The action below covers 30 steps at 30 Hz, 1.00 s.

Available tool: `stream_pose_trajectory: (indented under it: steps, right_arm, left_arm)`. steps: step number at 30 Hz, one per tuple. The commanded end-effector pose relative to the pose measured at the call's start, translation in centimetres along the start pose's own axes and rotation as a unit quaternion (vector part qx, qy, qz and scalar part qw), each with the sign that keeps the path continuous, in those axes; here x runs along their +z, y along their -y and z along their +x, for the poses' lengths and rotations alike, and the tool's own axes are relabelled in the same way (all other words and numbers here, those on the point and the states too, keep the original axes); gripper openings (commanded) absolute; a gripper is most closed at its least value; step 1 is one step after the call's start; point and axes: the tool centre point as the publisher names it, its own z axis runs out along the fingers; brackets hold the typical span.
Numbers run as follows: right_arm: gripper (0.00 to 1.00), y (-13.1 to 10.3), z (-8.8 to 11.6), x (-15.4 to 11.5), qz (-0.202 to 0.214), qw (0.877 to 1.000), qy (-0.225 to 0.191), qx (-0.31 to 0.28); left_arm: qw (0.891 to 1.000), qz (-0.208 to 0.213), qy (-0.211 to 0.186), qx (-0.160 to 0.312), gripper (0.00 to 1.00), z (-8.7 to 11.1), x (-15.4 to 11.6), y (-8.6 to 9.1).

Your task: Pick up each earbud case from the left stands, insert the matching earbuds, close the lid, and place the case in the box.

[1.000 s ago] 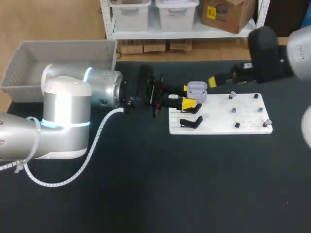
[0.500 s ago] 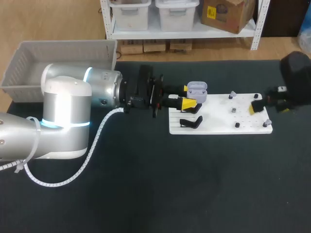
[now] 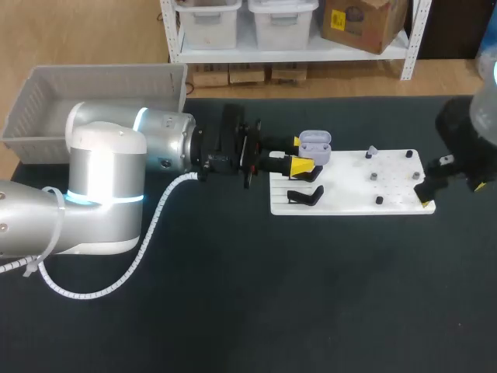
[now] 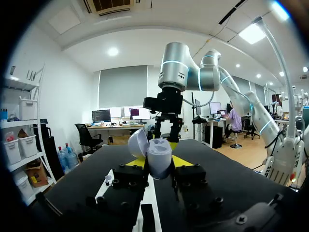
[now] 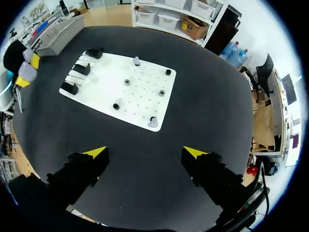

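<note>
My left gripper (image 3: 301, 164) is shut on a lavender earbud case (image 3: 314, 145) with its lid open, held at the left end of the white board (image 3: 349, 190). In the left wrist view the case (image 4: 158, 155) sits between the yellow fingertips (image 4: 179, 161). My right gripper (image 3: 452, 189) stands open past the board's right end, above the table. From the right wrist view the open gripper (image 5: 146, 152) looks down on the board (image 5: 101, 92); a lavender earbud (image 5: 153, 122) lies nearest it, another (image 5: 136, 61) at the far edge. The held case (image 5: 26, 71) shows beside the board.
Black stands (image 5: 70, 88) line the board's left end; one (image 3: 305, 196) lies near my left gripper. Small dark and grey pegs (image 3: 379, 200) dot the board. A grey basket (image 3: 46, 105) stands at the table's back left. Dark table surface spreads in front.
My right arm has swung away from the case, across the board to its right end. My left gripper has stayed still with the case.
</note>
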Motion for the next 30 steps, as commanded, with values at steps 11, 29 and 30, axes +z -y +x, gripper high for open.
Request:
stream_pose_trajectory:
  steps: [11,29,30]
  right_arm:
    - [1.00,-0.5,-1.7,2.9,0.034,0.999,0.008,-0.010]
    - [1.00,-0.3,-2.2,2.9,0.041,0.999,0.006,-0.012]
    - [1.00,-0.1,-2.4,2.9,0.040,0.999,0.005,-0.012]
  left_arm:
    - [1.000,-0.003,0.001,0.002,0.00,0.1,0.0,0.1]
    - [1.000,-0.003,0.001,0.002,0.00,0.1,0.0,0.1]
    - [1.000,-0.003,0.001,0.002,0.00,0.1,0.0,0.1]
